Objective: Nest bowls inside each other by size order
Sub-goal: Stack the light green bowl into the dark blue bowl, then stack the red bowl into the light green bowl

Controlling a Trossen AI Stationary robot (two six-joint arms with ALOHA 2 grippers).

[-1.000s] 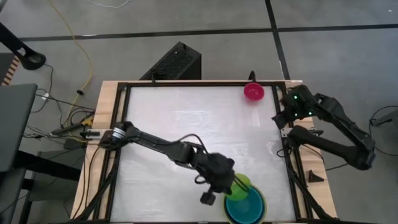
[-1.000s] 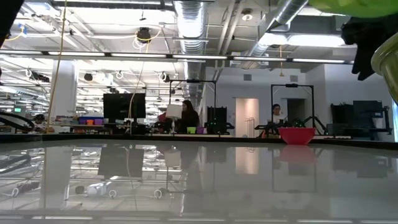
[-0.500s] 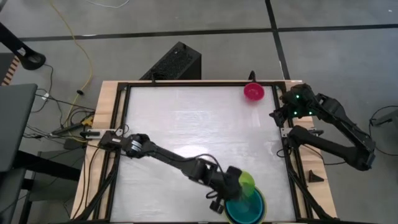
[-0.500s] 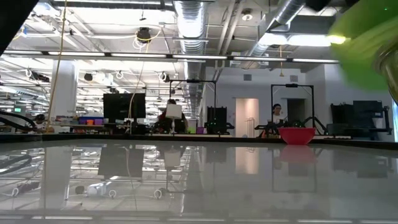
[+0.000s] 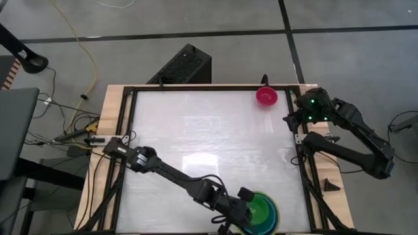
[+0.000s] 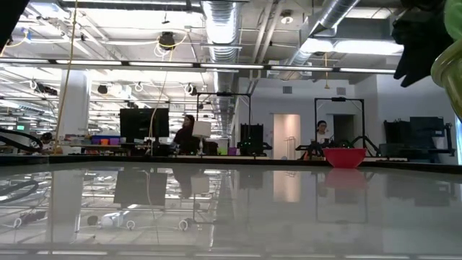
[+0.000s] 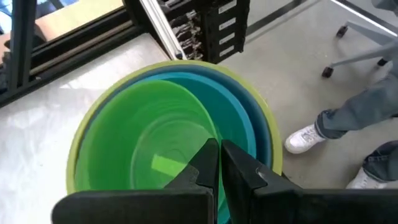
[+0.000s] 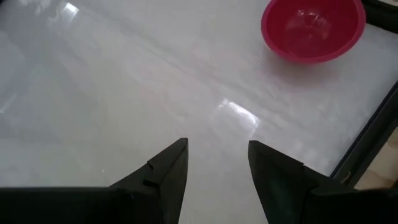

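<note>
A stack of nested bowls (image 5: pixel 261 212) stands at the table's near right: olive-green (image 7: pixel 264 118) outermost, then light blue (image 7: pixel 245 118), then teal (image 7: pixel 211 87). The lime green bowl (image 7: pixel 143 137) is partly inside the teal one. My left gripper (image 7: pixel 219 165) is over the stack's near-left side, shut on the lime bowl's rim. The magenta-pink bowl (image 5: pixel 266 96) rests upright on its base at the far right; it also shows in the right wrist view (image 8: pixel 313 28). My right gripper (image 8: pixel 214 165) is open and empty, above the table near that bowl. My left gripper pinches the lime green bowl's rim (image 7: pixel 219 142) on the side next to the arm, one finger inside the bowl and one outside, between it and the teal bowl. The fingers slant down from above. The bowl is still held tipped, partly inside the teal bowl.
The black frame rail (image 5: pixel 307 189) runs along the table's right edge, close to the stack. The bare white table top (image 5: pixel 196 130) spreads between the stack and the pink bowl. A person's shoe (image 7: pixel 305 137) shows on the floor beyond the near edge.
My left gripper has gone toward the table's near edge and down with the lime green bowl. The bowl, held tipped above the stack a second ago, is now lower but still tipped, partly inside the teal bowl.
</note>
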